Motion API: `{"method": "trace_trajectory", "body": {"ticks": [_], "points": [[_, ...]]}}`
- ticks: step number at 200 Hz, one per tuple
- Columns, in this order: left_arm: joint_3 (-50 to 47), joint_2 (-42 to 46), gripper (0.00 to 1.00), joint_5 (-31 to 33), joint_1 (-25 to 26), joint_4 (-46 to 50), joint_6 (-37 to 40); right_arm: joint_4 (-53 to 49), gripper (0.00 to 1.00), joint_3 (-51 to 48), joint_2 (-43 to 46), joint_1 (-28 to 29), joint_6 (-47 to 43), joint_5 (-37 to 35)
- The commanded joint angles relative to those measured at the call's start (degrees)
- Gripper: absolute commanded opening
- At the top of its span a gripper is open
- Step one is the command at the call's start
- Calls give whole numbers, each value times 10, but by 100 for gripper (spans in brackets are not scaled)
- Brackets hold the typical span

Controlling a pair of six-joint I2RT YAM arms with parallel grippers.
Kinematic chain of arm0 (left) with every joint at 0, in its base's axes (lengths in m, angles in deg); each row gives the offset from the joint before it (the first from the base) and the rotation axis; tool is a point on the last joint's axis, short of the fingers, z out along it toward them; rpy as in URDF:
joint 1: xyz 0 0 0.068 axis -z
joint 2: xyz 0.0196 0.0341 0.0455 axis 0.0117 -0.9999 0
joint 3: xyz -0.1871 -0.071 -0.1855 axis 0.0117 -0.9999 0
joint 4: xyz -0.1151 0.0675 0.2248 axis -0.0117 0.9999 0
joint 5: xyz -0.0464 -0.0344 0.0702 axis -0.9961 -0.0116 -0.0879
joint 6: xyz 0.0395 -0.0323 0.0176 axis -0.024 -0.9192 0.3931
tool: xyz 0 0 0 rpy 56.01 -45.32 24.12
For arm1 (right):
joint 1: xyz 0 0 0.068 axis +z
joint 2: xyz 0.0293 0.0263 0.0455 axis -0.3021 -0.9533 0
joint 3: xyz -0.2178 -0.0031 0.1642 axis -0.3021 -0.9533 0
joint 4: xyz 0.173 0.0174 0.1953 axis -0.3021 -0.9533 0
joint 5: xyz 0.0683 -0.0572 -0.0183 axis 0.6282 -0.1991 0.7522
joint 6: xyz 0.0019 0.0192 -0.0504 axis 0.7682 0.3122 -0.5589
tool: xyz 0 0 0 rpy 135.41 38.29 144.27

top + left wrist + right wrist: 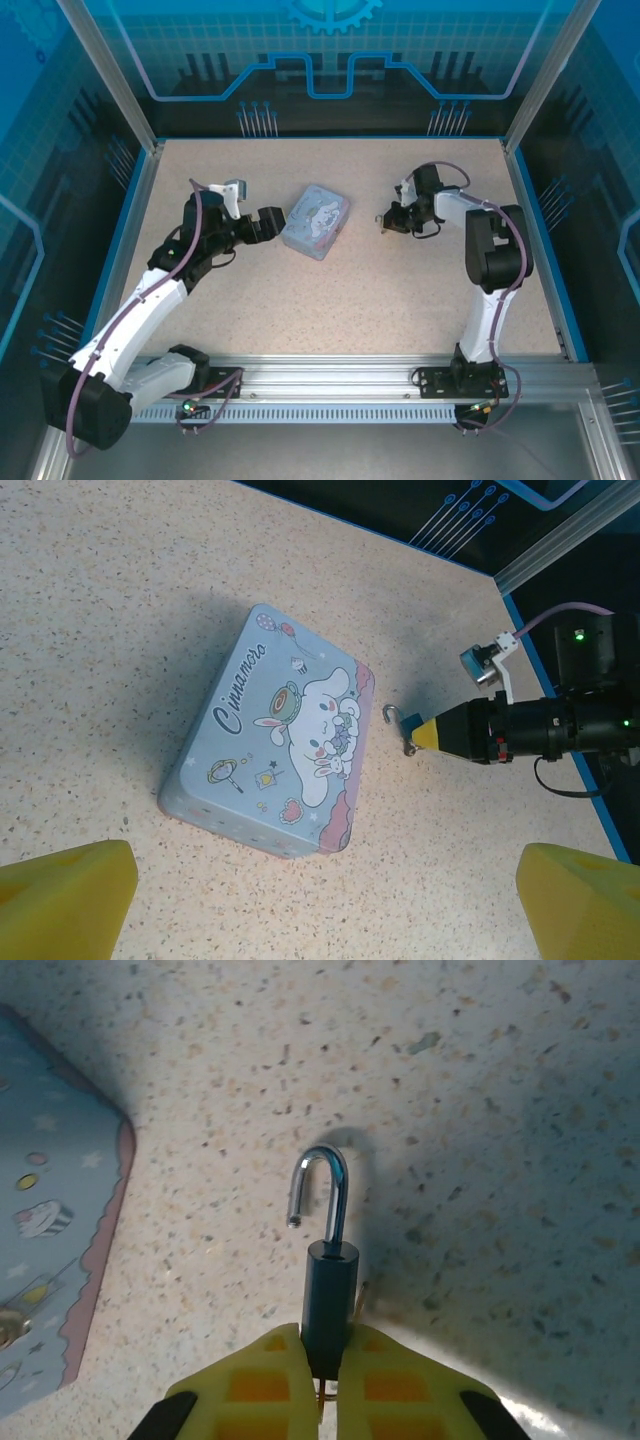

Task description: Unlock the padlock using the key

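The padlock [330, 1285] has a dark body, and its silver shackle [325, 1182] stands swung open, one end free. My right gripper [325, 1360] is shut on the lower body and holds it just above the table, right of the tin. The left wrist view has the padlock [399, 730] sticking out of the right gripper [432, 734]. From above, that gripper [390, 220] is at centre right. A thin metal bit [322, 1392] pokes out under the body; I cannot tell if it is the key. My left gripper [272, 222] is open and empty beside the tin's left end.
A pale blue tin [316, 220] with a white cartoon figure lies flat mid-table between the grippers; it is the tin [280, 750] ahead of the left fingers and at the left edge [40, 1210] of the right wrist view. Blue walls [140, 200] border the speckled table.
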Motion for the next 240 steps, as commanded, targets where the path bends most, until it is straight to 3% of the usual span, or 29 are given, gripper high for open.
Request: {"method": "trace_trajectory", "body": {"ticks": [1,25,63,112,146,200,240], "points": [[-9,7,99,13,-5,10,13,-14,11,15,-11,-11,8,18],[-6,1,99,23,-5,11,17,-5,18,11,-11,-17,12,26],[2,-7,99,55,-11,26,18,3,41,-7,24,-20,13,-7],[18,-1,99,81,-31,32,24,-43,50,-25,127,-32,-14,-96],[10,11,99,168,-43,35,28,-81,52,-54,234,-40,-40,-154],[-58,52,99,295,-62,-6,106,-21,57,-191,442,-111,-48,-149],[-159,80,99,360,-70,-116,132,69,81,-323,555,-188,-21,-125]]}}
